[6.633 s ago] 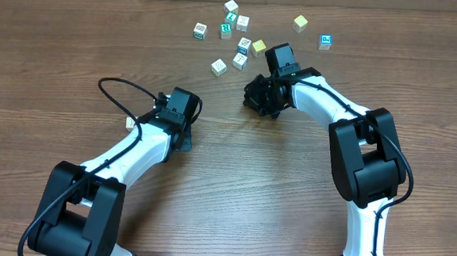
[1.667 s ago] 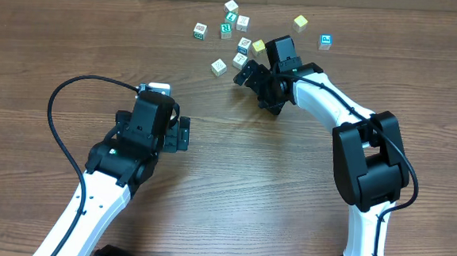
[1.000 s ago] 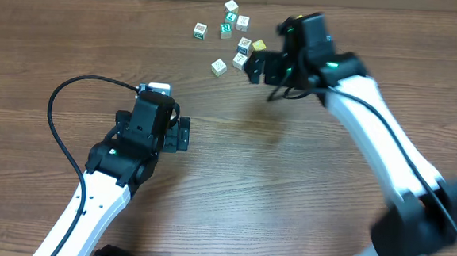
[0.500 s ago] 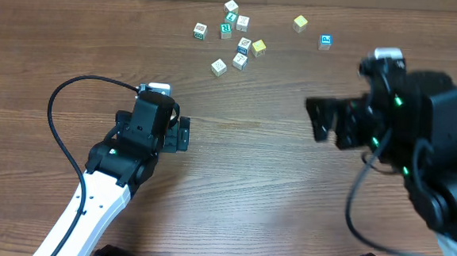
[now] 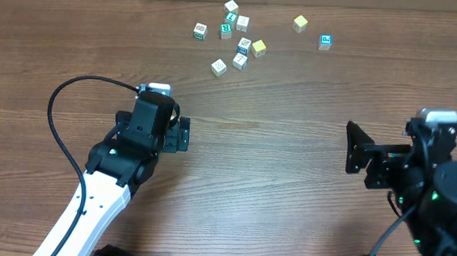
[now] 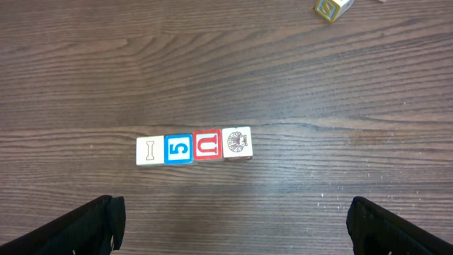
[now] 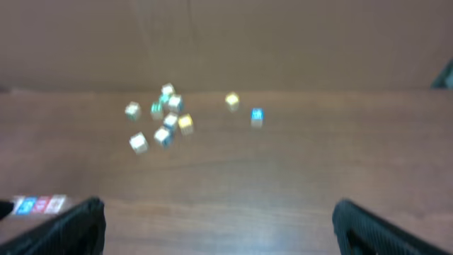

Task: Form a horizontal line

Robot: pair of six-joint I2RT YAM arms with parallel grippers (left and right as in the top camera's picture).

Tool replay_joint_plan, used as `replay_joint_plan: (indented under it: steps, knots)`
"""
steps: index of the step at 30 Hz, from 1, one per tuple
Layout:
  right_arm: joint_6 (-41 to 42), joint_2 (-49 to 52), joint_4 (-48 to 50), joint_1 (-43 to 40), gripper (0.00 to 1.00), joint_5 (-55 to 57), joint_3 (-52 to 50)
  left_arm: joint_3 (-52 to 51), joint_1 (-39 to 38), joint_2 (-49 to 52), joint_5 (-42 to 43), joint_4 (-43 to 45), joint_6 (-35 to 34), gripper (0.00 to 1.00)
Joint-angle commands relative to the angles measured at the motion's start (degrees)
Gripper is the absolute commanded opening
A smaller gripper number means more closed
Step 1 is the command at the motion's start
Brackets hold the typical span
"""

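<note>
"What's changed?"

"The right gripper has pulled back from the loose cubes at the far edge to the near right, its fingers spread and empty."

"And the horizontal line?"

"Four letter cubes touching, left of centre, under the left gripper, which is also wide open and empty. I'd call it finished."

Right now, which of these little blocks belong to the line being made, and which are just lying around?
Part of the job: the row of four letter cubes, touching edge to edge: white cube, blue 5 cube, red U cube, white shell cube.
Just lying about: the cluster of loose cubes farther back, the plain yellow cube, the lone blue-marked cube.
</note>
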Motion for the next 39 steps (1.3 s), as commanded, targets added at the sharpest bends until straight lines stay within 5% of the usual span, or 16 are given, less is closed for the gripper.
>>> replay_joint_plan:
  steps: [1,8,12,29,39]
  knots:
    - [-6.8,-8.6,11.6,-4.5,1.0,-6.7,-14.8,-0.1,0.0,-0.6,-0.4,0.0,0.9,0.99]
    - [-8.1,-30.0,40.1,-16.5,1.0,-16.4,-42.2,-0.1,0.0,-0.6,-0.4,0.0,0.9,0.99]
    - [-8.1,-36.4,47.8,-22.2,1.0,-20.2,-50.4,-0.1,0.0,-0.6,-0.4,0.0,0.9,1.0]
    - [-7.9,-39.8,55.9,-27.5,1.0,-23.7,-65.6,-0.1,0.0,-0.6,-0.4,0.0,0.9,1.0]
    - [-7.9,-39.7,47.7,-27.3,1.0,-23.8,-65.6,-0.1,0.0,-0.6,-0.4,0.0,0.9,1.0]
